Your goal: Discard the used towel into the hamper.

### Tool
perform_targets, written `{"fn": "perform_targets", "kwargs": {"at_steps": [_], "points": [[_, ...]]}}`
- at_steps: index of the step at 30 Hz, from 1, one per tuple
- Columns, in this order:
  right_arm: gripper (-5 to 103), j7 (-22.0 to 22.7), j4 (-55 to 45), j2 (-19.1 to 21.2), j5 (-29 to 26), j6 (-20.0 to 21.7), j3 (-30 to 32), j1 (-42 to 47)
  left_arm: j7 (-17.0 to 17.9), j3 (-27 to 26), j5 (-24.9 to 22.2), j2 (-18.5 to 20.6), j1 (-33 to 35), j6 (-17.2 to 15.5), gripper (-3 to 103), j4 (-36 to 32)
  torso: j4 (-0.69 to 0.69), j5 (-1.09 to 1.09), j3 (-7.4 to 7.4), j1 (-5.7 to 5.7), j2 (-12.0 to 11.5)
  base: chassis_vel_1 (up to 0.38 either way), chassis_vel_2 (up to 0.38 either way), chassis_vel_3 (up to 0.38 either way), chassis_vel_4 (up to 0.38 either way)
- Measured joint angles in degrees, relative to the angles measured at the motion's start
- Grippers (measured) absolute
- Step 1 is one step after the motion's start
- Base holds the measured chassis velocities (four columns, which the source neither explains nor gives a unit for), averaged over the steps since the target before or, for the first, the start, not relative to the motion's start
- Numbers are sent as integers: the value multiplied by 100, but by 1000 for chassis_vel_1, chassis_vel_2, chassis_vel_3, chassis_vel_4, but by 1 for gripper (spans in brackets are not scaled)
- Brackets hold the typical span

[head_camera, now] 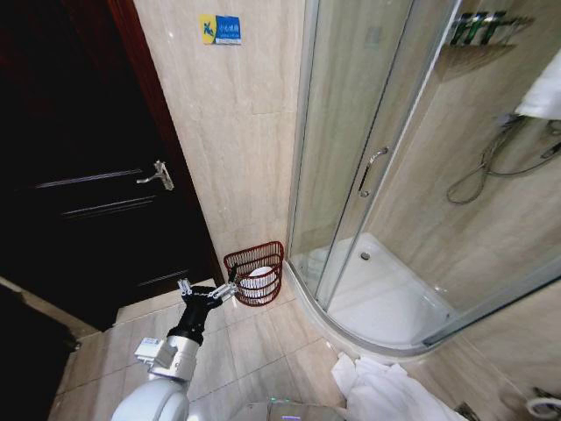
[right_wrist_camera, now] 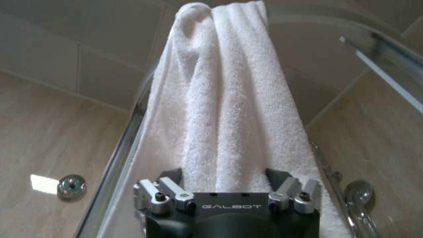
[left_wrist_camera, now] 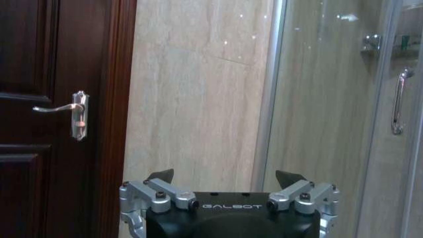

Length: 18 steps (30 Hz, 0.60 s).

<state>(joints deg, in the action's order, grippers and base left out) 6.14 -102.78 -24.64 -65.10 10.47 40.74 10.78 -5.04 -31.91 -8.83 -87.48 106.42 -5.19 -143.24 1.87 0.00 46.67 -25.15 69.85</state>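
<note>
Your right gripper (right_wrist_camera: pixel 225 181) has its fingers closing on the white towel (right_wrist_camera: pixel 221 99), which drapes away from it. Your left gripper (head_camera: pixel 210 292) is spread open, holding nothing, beside the hamper (head_camera: pixel 255 273) rim. The hamper stands at 12 o'clock by the wall, something white already inside. Drop not yet made. The shower enclosure (head_camera: pixel 368 175) flanks it at 2 o'clock, the dark door (head_camera: pixel 88 175) at 10.

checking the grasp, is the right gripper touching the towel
Touching. In the right wrist view the towel runs down between the right gripper fingers, which are only starting to close.
</note>
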Motion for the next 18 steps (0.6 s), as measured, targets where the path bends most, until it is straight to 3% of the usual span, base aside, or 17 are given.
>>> {"fn": "perform_targets", "kwargs": {"at_steps": [4,5,7,10,16,18], "points": [[64,350,-211,327,94,381,160,149,0,0,0,0,0,0,100,0,0,-3,0,0,0,0,0,0,0],[59,383,-241,462,84,383,302,283,0,-1,0,0,0,0,100,0,0,-2,-1,0,0,0,0,0,0],[59,386,-248,600,38,357,436,422,0,0,0,0,0,0,100,0,-1,-1,-1,0,0,0,0,0,0],[42,260,-171,953,-219,197,697,778,0,0,0,0,0,0,100,0,-3,1,-2,1,1,0,0,0,0],[26,135,-216,1037,-364,108,764,889,0,0,0,0,0,0,100,0,-1,0,-1,0,0,0,0,0,0],[15,139,-300,1013,-403,106,770,906,0,0,0,0,0,0,100,0,-1,-1,-1,0,1,0,0,0,0]]}}
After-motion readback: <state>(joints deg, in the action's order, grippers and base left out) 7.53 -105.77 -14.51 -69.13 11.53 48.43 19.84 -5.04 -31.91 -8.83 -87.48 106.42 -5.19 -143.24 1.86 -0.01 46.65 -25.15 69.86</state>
